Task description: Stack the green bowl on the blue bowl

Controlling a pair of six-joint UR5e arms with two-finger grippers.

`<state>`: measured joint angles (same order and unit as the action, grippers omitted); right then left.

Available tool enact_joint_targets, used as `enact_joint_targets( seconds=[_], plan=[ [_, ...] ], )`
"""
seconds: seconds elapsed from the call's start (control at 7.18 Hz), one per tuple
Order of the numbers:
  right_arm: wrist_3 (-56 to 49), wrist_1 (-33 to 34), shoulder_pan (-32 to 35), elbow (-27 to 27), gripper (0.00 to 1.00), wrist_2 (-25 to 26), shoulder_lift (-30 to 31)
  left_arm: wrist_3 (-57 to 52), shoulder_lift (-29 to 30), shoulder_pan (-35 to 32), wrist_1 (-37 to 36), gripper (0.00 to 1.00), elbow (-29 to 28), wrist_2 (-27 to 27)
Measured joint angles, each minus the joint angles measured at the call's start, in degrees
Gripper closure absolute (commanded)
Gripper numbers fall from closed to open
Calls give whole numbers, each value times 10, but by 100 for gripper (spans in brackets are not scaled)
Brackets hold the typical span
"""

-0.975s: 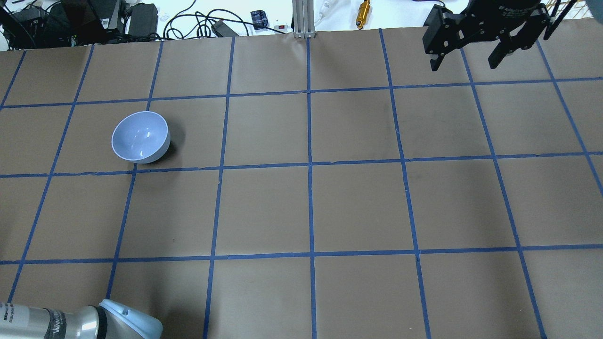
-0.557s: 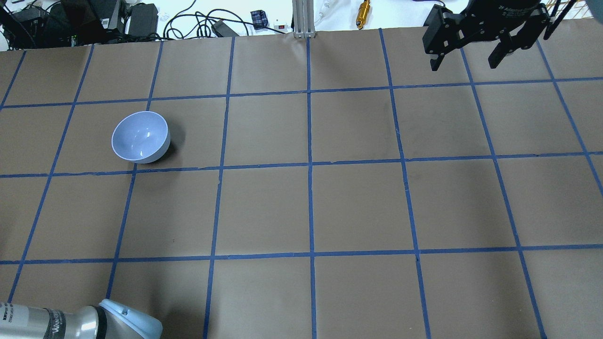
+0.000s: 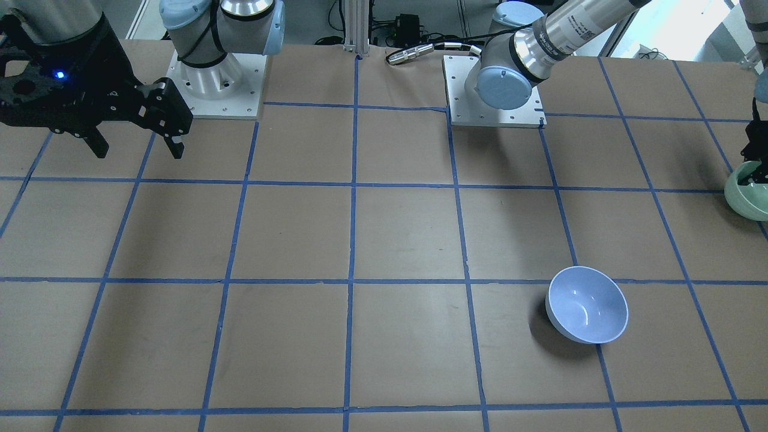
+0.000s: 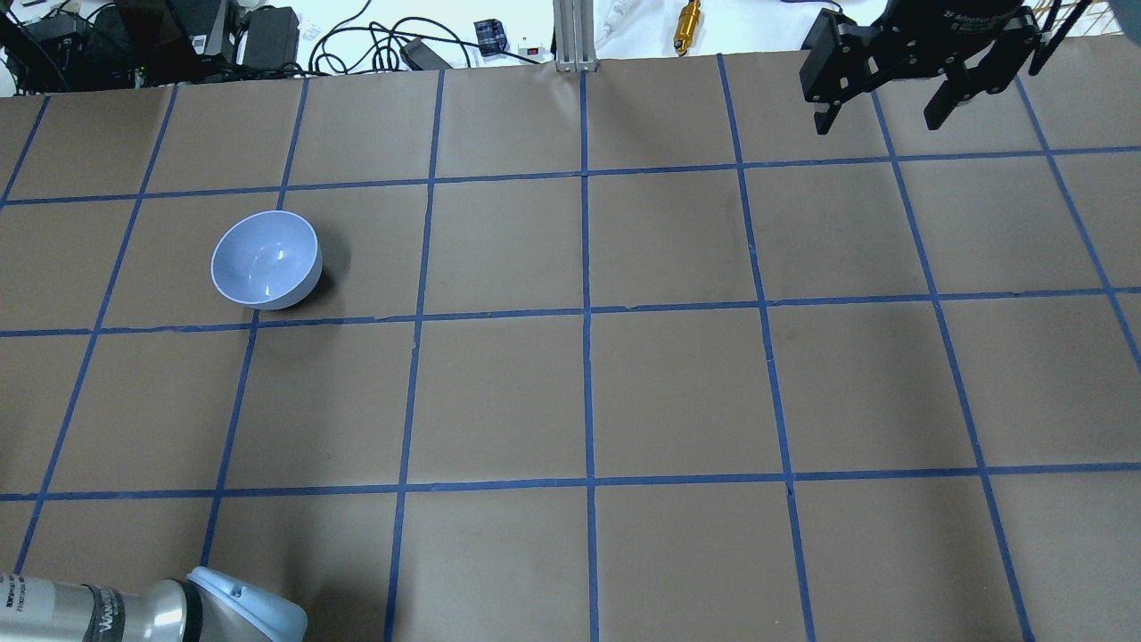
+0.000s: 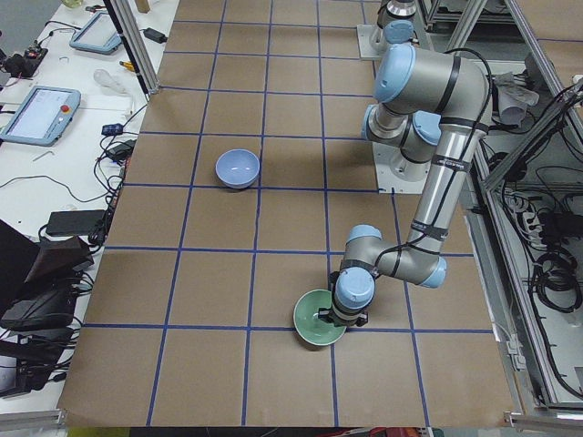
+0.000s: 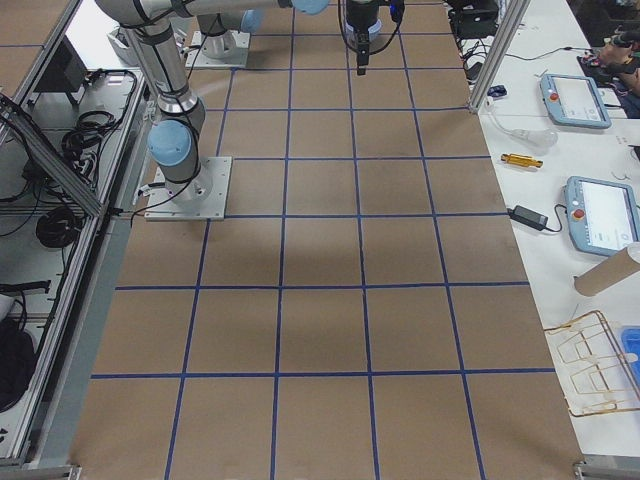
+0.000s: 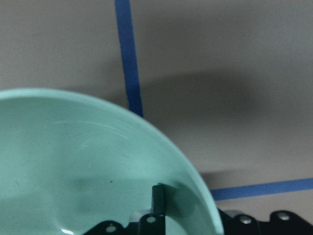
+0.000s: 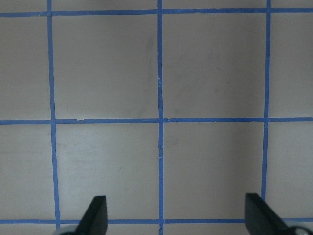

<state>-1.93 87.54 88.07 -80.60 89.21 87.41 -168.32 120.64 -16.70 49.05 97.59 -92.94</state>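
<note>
The pale mint-green bowl point(image 3: 746, 197) is at the table's end on my left side, also seen in the exterior left view point(image 5: 319, 319). My left gripper point(image 3: 757, 174) is closing on its rim. In the left wrist view one finger point(image 7: 157, 198) is inside the green bowl point(image 7: 73, 161) and the other is hidden behind the wall. The blue bowl point(image 4: 266, 260) stands upright and empty on the brown table, far from the green one; it also shows in the front-facing view point(image 3: 587, 305). My right gripper point(image 4: 882, 111) is open and empty, high over the far right corner.
Blue tape lines grid the table point(image 4: 588, 392). Both arm base plates point(image 3: 495, 90) sit at the robot's edge. An aluminium post point(image 4: 570, 36), cables and a brass part point(image 4: 686, 25) lie beyond the far edge. My left arm's elbow point(image 4: 241, 611) shows at the near left.
</note>
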Motion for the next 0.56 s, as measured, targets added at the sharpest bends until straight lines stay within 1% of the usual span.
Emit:
enact_joint_targets(
  seconds=[0.28, 0.56],
  plan=[
    [0, 0, 0, 0, 0, 0, 0, 5, -7, 0, 2, 100, -4, 0],
    [0, 0, 0, 0, 0, 0, 0, 48, -43, -11, 27, 100, -18, 10]
  ],
)
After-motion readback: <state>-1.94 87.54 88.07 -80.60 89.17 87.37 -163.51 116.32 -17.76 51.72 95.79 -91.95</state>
